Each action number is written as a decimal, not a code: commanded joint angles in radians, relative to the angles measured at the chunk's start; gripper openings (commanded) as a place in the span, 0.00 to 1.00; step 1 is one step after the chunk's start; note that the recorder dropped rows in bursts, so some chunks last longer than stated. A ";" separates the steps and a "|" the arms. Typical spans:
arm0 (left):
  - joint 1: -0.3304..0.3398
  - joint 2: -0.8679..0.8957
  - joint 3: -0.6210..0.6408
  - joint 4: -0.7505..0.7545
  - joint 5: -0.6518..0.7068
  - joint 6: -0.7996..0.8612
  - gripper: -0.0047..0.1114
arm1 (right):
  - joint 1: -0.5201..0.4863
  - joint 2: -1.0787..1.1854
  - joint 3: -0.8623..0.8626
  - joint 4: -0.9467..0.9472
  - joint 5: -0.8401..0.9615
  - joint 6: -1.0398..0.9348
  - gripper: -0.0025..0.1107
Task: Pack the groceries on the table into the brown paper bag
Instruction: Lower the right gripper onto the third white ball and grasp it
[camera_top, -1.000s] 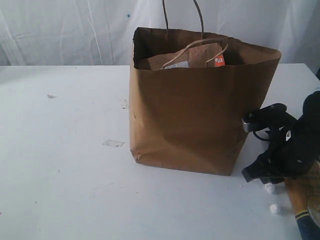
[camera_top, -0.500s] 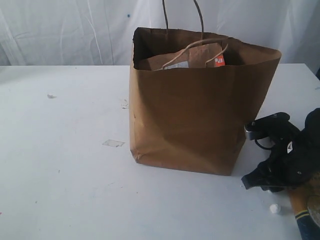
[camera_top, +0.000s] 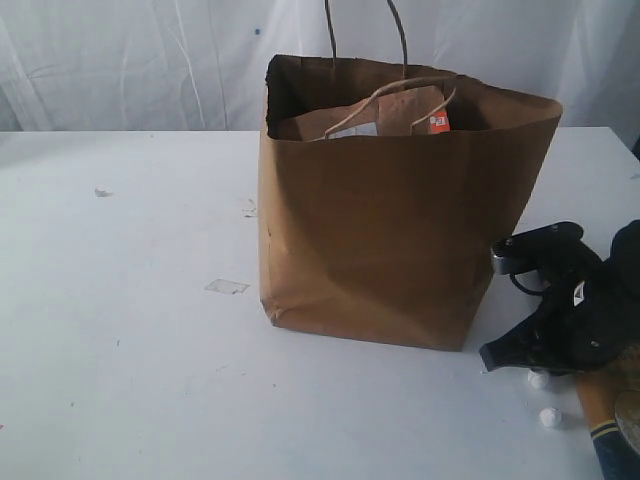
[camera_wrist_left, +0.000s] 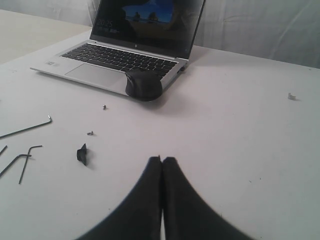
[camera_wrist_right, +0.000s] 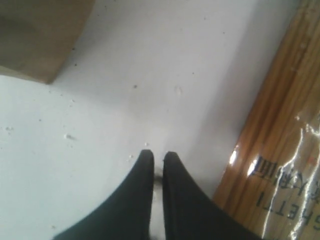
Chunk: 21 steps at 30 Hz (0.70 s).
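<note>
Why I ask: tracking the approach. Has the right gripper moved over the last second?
Yes. The right gripper has dropped slightly toward the table, sitting lower against the right edge of the brown paper bag.

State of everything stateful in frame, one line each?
brown paper bag: upright, mouth open, partly filled.
brown labelled pouch: inside the bag, top showing.
spaghetti packet: lying on the table, outside the bag.
left gripper: shut, empty.
right gripper: shut, empty, beside the spaghetti packet.
laptop: lid open, screen on.

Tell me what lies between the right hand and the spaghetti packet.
Only bare table, seen in the right wrist view, separates the right hand from the spaghetti packet.
</note>
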 joint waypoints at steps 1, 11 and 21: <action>-0.007 -0.004 0.004 0.016 0.002 -0.002 0.04 | 0.000 0.000 0.004 -0.008 0.015 0.000 0.05; -0.007 -0.004 0.004 0.016 0.002 -0.002 0.04 | 0.000 -0.002 0.004 0.001 0.039 0.010 0.02; -0.007 -0.004 0.004 0.016 0.002 -0.002 0.04 | 0.000 -0.140 0.055 0.086 0.041 0.029 0.02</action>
